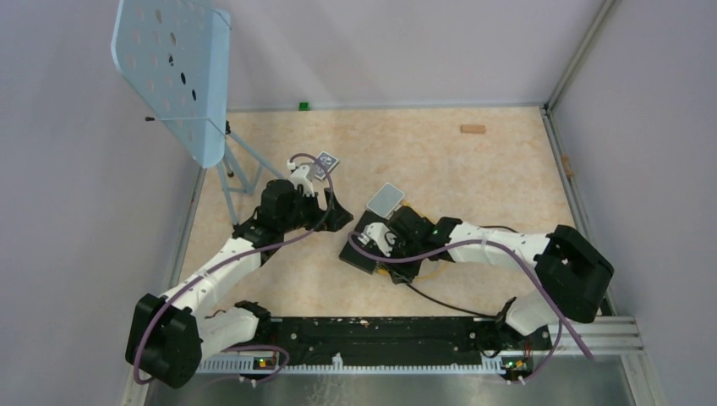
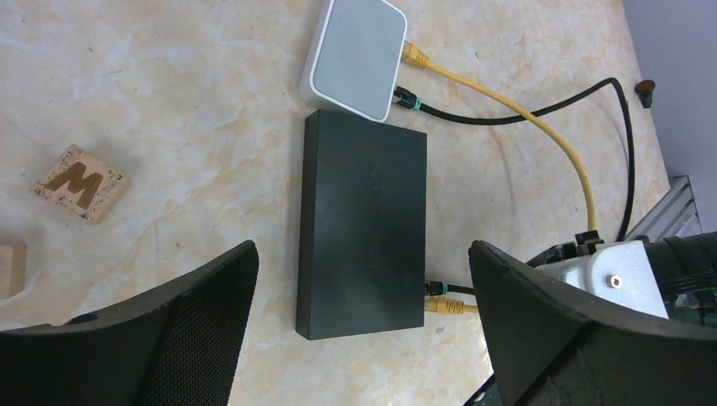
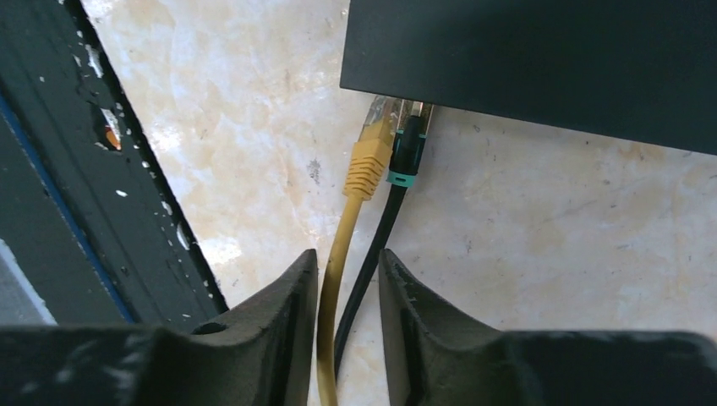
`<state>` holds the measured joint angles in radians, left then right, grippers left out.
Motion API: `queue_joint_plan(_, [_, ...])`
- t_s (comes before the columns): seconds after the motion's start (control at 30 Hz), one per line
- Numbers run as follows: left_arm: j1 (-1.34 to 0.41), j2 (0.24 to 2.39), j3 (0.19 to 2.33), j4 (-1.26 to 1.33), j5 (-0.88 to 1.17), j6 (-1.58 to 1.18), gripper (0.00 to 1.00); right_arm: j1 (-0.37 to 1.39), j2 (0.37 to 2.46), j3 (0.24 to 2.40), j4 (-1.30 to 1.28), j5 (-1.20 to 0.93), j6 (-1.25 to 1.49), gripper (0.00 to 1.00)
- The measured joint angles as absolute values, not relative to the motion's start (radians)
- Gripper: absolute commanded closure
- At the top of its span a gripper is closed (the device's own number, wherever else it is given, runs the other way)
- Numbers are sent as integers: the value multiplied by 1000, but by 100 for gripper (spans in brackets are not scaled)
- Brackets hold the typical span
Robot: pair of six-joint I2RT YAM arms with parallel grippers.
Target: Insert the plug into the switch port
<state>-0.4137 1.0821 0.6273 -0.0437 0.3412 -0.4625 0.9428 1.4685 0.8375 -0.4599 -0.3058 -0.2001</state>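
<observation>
Looks basically done: the yellow plug [image 3: 369, 161] and the black teal-collared plug [image 3: 404, 152] both sit in the switch port [image 3: 397, 108] edge of the flat matte-black box [image 3: 541, 51], 12 o'clock from my right pincer [image 3: 347, 258]. Its jaws are narrowed around both cables [image 3: 332, 283] (pinching? can't tell). My left pincer [image 2: 362, 254] is wide open, empty. A dark speckled rail [image 3: 101, 169] crowds 9 o'clock; there's bare pale marbled tabletop [image 3: 550, 237] at 3.

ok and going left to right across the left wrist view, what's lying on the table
plain wooden block at the picture's edge → wooden m tile → black switch box → yellow plug in its edge; the pale grey box overlaps the black one, so it's left out
</observation>
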Motion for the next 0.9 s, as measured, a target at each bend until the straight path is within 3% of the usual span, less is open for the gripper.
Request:
queue_joint_plan(0.13, [-414, 1082, 627, -58, 342, -462, 2, 945, 1481, 838, -461, -284, -192, 100])
queue_joint_plan(0.37, [-414, 1002, 628, -70, 356, -463, 1, 947, 1403, 837, -465, -250, -171, 100])
queue_joint_plan(0.53, [-414, 855, 625, 24, 430, -465, 1, 946, 1153, 797, -393, -244, -152, 100])
queue_joint_plan(0.7, [-414, 675, 503, 349, 590, -466, 1, 919, 883, 690, -231, -279, -141, 100])
queue_joint_plan(0.9, [-414, 558, 300, 761, 784, -468, 4, 883, 699, 551, -56, -334, -154, 100])
